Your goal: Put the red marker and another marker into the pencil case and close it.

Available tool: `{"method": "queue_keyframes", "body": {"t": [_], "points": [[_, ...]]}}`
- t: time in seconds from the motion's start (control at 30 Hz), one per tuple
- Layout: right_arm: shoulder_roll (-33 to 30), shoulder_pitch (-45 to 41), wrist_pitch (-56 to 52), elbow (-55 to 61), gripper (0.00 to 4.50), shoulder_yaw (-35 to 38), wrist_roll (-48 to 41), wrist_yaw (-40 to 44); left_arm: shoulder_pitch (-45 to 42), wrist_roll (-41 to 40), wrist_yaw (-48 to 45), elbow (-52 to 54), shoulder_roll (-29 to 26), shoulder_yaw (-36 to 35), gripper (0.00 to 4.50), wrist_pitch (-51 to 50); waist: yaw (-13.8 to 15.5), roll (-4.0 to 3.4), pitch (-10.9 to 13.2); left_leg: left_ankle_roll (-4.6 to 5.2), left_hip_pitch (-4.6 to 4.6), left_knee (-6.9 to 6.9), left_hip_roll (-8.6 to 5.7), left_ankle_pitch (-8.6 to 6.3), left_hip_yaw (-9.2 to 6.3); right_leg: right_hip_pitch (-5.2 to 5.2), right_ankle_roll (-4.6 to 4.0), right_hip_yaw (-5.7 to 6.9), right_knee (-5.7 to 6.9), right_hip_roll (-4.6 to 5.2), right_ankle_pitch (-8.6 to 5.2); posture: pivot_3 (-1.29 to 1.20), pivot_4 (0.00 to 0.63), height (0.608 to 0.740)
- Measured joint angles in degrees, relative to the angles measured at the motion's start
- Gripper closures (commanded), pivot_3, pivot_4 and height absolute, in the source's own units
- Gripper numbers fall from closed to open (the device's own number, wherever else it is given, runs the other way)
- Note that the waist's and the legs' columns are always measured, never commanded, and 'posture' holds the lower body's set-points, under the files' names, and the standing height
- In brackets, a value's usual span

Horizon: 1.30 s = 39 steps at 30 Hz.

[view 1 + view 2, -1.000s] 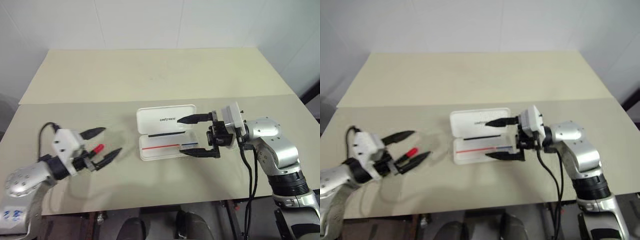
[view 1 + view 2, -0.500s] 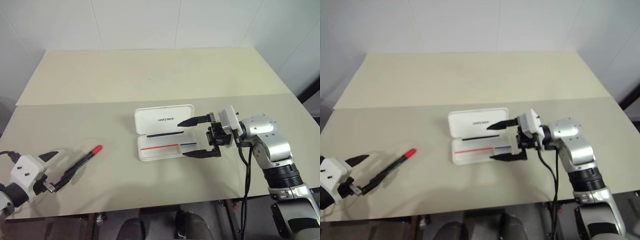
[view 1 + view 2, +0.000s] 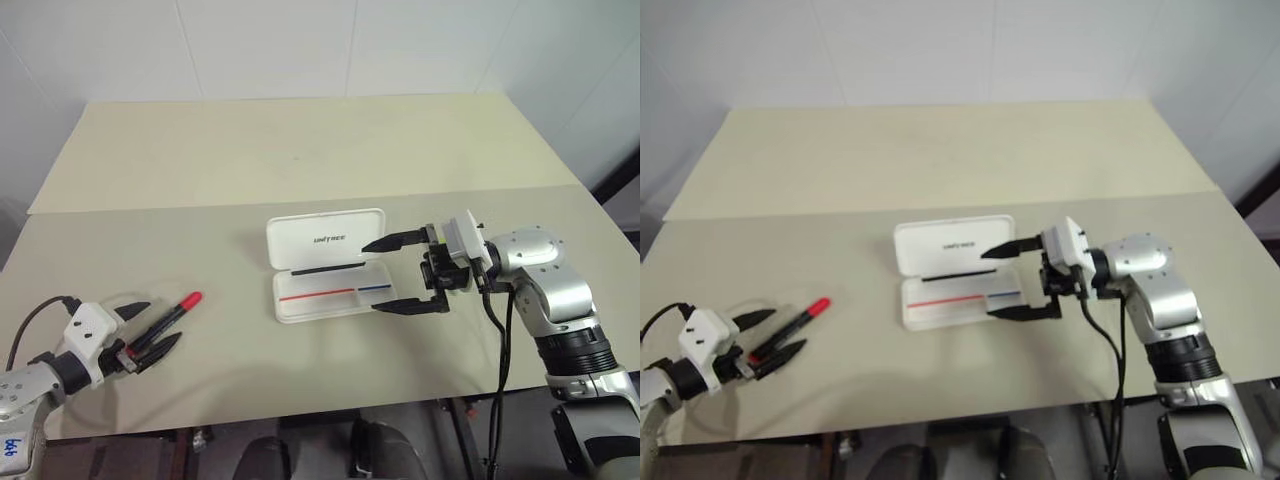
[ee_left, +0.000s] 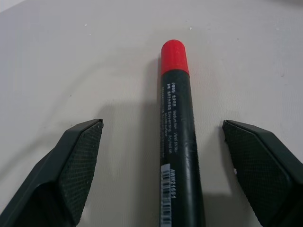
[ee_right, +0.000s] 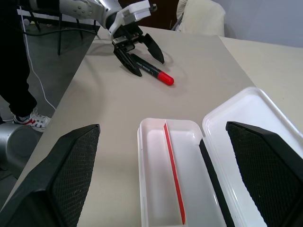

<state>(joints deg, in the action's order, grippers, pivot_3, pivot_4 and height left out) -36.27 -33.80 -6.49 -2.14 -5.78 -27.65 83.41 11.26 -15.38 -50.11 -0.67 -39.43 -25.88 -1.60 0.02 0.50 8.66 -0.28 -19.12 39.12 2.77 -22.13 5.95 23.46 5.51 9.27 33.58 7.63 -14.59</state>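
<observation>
The red marker (image 3: 176, 310), black barrel with red cap, lies on the table at the front left. My left gripper (image 3: 165, 321) is open and low over the marker's tail end, one finger on each side of the barrel (image 4: 177, 137), apart from it. The pencil case (image 3: 325, 240) lies open in the middle, its lid flat toward the back and its tray (image 5: 156, 156) holding thin red, blue and black lines. My right gripper (image 3: 372, 278) is open at the case's right end, pointing left, with nothing between its fingers. Another marker is out of view.
The beige table (image 3: 300, 150) is made of two boards with a seam behind the case. Its front edge runs close to both arms. A person's dark trouser leg (image 5: 14, 71) stands beyond the table's front edge. A black cable (image 3: 30, 320) trails from my left wrist.
My left gripper has dropped and drawn back to the left, from above the marker's cap to low around its tail. The marker, the case and my right gripper have stayed in place.
</observation>
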Motion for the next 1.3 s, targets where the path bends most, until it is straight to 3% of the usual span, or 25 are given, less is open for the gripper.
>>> {"method": "queue_keyframes", "body": {"t": [0.37,0.7,0.9,1.1,1.3], "points": [[-1.4,0.8,-0.4,2.3,0.00,1.7,-0.3,-0.8,-0.4,-0.1,0.2,0.1,0.0,3.3,3.88,-0.4,0.1,-0.16,-0.1,-0.04,0.12,0.01,0.03,0.17,-0.15,-0.09,-0.04,-0.04,0.06,0.05,0.02,0.00,0.150,0.740],[-1.8,1.5,-0.8,2.5,0.00,1.8,-0.4,-1.7,-2.8,-8.4,1.1,5.5,3.2,3.6,3.87,-8.5,0.7,-0.07,-0.3,0.01,-0.02,0.01,-0.02,0.06,-0.51,0.03,-0.07,0.01,0.10,0.07,0.06,0.00,0.150,0.740],[-1.8,1.7,0.2,2.2,0.00,1.8,0.6,-3.1,-10.0,-18.5,0.9,14.9,2.1,3.7,3.87,-16.5,0.7,-0.11,-0.2,-0.05,-0.11,0.00,-0.04,-0.03,-0.25,0.03,-0.07,0.17,0.04,-0.01,0.06,0.00,0.150,0.740],[-1.5,2.7,0.5,2.0,0.00,2.2,1.2,-4.8,-17.9,-21.2,-2.3,19.4,-2.5,8.4,3.87,-22.1,0.4,-0.15,-0.2,-0.06,-0.07,0.00,-0.03,-0.02,-0.06,0.00,-0.06,0.13,-0.08,-0.08,0.05,0.00,0.150,0.740],[-3.4,6.1,0.4,3.2,0.00,5.0,1.2,-6.2,-27.2,-16.9,-3.4,19.7,-3.3,19.9,3.87,-23.5,0.8,-0.11,-0.1,-0.06,-0.06,0.04,-0.03,-0.02,0.01,-0.02,-0.06,0.03,-0.13,-0.12,0.05,0.00,0.150,0.740]]}}
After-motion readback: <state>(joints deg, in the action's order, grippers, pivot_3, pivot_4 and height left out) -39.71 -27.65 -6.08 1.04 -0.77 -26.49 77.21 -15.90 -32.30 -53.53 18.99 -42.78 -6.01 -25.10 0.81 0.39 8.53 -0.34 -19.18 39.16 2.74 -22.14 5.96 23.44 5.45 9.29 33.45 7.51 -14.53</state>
